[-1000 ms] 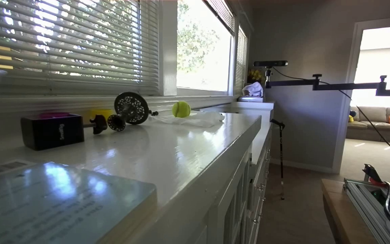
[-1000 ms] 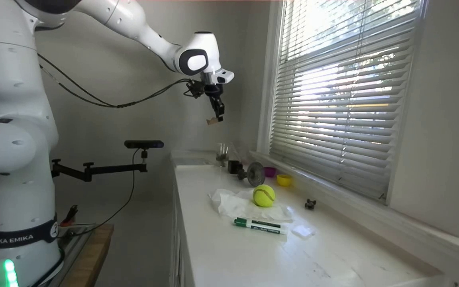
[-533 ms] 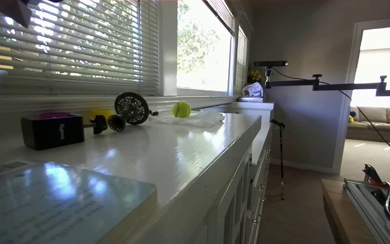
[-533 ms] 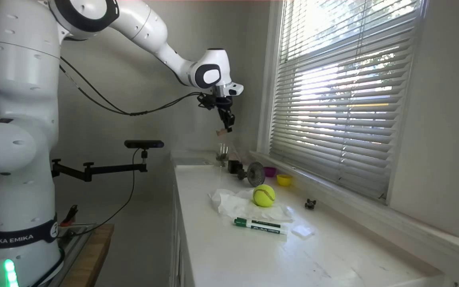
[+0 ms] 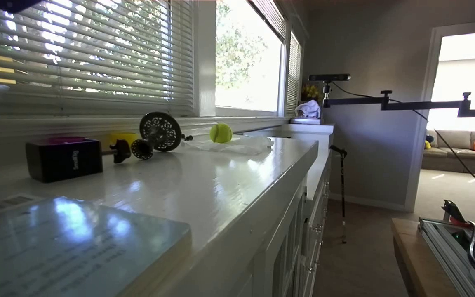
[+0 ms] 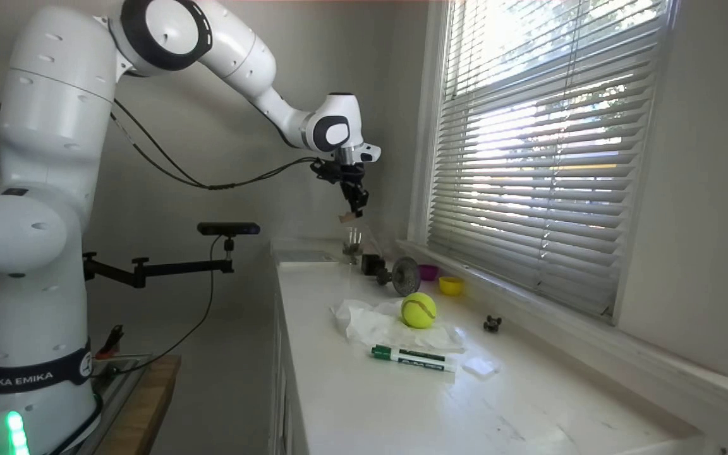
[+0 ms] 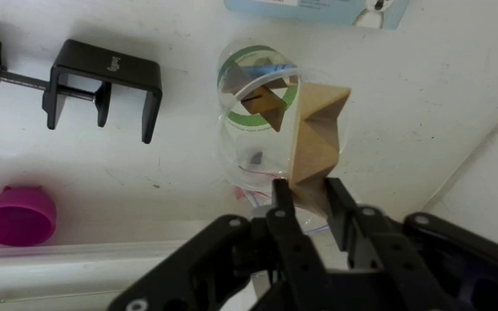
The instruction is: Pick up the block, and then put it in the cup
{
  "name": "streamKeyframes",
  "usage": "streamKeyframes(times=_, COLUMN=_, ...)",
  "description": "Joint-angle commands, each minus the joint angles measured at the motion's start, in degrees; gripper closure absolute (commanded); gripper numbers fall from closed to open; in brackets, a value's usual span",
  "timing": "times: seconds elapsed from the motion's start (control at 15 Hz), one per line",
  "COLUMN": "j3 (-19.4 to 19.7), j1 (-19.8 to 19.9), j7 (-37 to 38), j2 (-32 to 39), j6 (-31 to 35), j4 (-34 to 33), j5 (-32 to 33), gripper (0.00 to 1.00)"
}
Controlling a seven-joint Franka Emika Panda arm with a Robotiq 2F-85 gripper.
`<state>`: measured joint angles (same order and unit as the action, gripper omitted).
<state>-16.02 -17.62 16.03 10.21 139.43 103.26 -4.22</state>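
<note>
Clenched in the gripper (image 7: 309,190) is the block (image 7: 317,134) — tan, flat-faced, zigzag-edged — just above the clear plastic cup (image 7: 240,141), overlapping its rim in the wrist view; one end is hidden in the grip. At the cup's base show a green ring (image 7: 249,121), an angular brown piece (image 7: 266,107) and a blue thing (image 7: 268,69), too indistinct to name. Nearby are a C-shaped black clamp (image 7: 110,65) and a round magenta bowl (image 7: 15,218). In an exterior view, a glossy book (image 5: 76,247) is cut off — likewise a blurred dark shape (image 5: 8,4), hard to identify.
</note>
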Motion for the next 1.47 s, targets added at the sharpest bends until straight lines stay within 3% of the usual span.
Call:
streamKeyframes(times=0.0, j3=0.6, j1=-1.8, j7=1.4, j2=2.8, j6=-0.3, j4=-3.8, j5=2.8, gripper=0.94)
streamKeyframes(times=0.6, j3=1.7, j1=-2.6, j7=2.0, j2=5.0, j6=-1.0, j4=-7.1, j5=4.1, gripper=0.94)
streamKeyframes(times=0.67, j3=1.8, j1=-2.6, j7=2.2, j2=5.1, j6=-1.2, j4=-7.5, j5=4.0, gripper=0.50)
streamKeyframes(times=0.73, j3=2.1, j1=-2.7, j7=2.5, j2=5.3, j6=-1.1, j4=-7.8, j5=4.2, gripper=0.49)
streamKeyframes(times=1.2, j3=3.2, j1=-1.0, j7=3.2, j2=2.0, j6=0.4, j4=-6.8, j5=1.6, gripper=0.01)
streamKeyframes(times=1.4, j3=6.4, j1=0.1, j7=7.8, j2=-2.4, j6=-4.5, j4=-4.2, j5=5.2, gripper=0.00)
